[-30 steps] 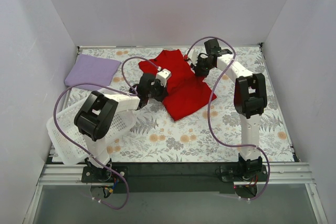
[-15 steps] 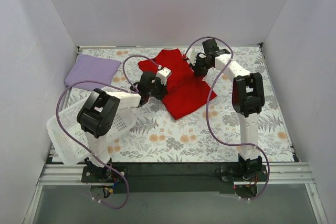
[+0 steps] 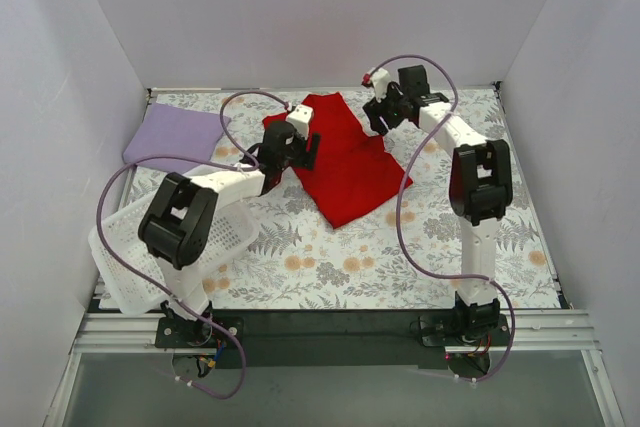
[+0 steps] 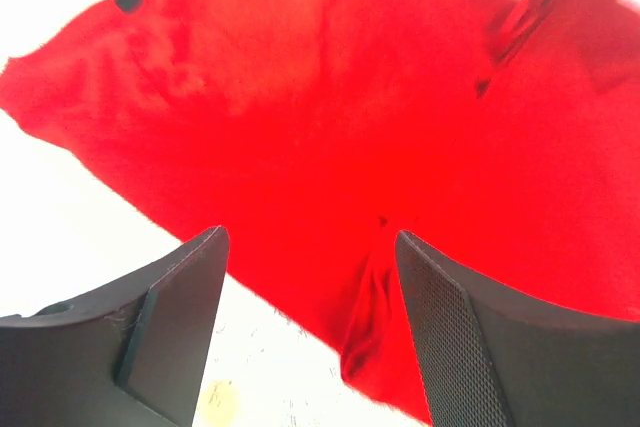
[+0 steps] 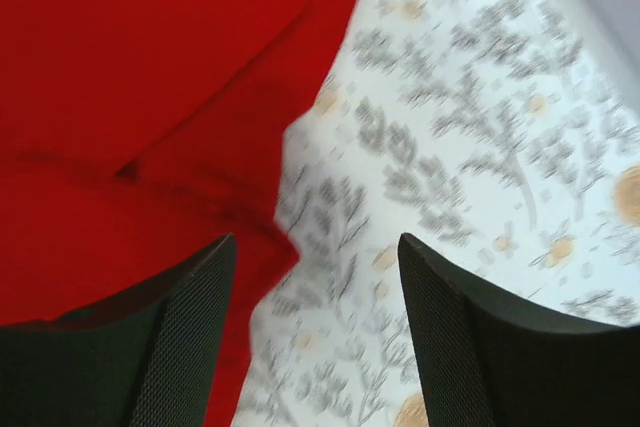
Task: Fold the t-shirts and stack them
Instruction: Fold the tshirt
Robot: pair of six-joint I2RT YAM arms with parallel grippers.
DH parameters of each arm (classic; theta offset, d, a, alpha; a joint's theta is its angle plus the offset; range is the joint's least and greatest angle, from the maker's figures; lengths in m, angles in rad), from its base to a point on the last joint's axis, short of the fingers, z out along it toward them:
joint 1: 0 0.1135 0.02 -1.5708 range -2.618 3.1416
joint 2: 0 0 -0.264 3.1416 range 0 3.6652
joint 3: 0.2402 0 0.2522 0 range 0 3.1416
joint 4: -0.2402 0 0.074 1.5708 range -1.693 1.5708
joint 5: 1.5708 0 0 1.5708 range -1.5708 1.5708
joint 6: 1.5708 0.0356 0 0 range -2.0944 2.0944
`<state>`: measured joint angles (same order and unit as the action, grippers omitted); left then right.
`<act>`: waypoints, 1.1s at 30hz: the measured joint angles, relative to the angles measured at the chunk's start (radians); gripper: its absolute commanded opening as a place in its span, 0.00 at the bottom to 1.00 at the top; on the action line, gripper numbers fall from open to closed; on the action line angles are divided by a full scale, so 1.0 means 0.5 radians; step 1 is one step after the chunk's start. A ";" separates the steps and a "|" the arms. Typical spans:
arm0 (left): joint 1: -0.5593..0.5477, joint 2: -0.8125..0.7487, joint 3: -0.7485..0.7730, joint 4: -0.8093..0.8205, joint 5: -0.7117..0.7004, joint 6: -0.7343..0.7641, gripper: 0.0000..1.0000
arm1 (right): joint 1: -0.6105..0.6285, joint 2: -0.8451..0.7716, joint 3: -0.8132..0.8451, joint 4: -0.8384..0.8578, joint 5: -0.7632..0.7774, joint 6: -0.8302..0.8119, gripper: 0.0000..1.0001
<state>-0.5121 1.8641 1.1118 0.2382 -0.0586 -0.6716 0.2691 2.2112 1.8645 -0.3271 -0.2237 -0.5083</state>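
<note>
A red t-shirt (image 3: 345, 162) lies partly folded on the floral table cover, at the back centre. A folded lilac t-shirt (image 3: 175, 135) rests at the back left. My left gripper (image 3: 300, 147) hovers open over the red shirt's left edge. In the left wrist view, red cloth (image 4: 330, 97) with a small crease lies below the open left gripper (image 4: 310, 242), and nothing is held. My right gripper (image 3: 378, 112) stands open over the shirt's far right edge. In the right wrist view, the shirt's edge (image 5: 130, 67) lies below the empty right gripper (image 5: 318, 247).
A white mesh basket (image 3: 115, 257) sits tilted at the near left, beside the left arm's base. White walls enclose the table on three sides. Purple cables loop over both arms.
Both grippers went from shut on the red shirt to open and let it go. Both lifted and shifted toward the back. The shirt now lies flatter.
</note>
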 measured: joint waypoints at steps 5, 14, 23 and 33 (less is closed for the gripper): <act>0.001 -0.397 -0.150 -0.121 0.137 -0.144 0.67 | -0.244 -0.204 -0.258 -0.237 -0.536 -0.150 0.73; -0.177 -0.776 -0.588 -0.332 0.481 -0.694 0.68 | -0.517 -0.231 -0.640 -0.610 -0.876 -0.285 0.68; -0.420 -0.778 -0.793 -0.443 0.401 -1.167 0.67 | -0.491 -0.252 -0.800 -0.645 -0.973 -0.179 0.42; -0.478 -1.307 -0.938 -0.537 0.289 -1.277 0.65 | -0.537 -0.567 -1.337 -0.651 -0.939 -0.261 0.01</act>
<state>-0.7509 1.2106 0.6426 -0.0303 0.0860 -1.3102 0.0006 1.9278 1.1961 -0.6525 -0.6933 -0.6388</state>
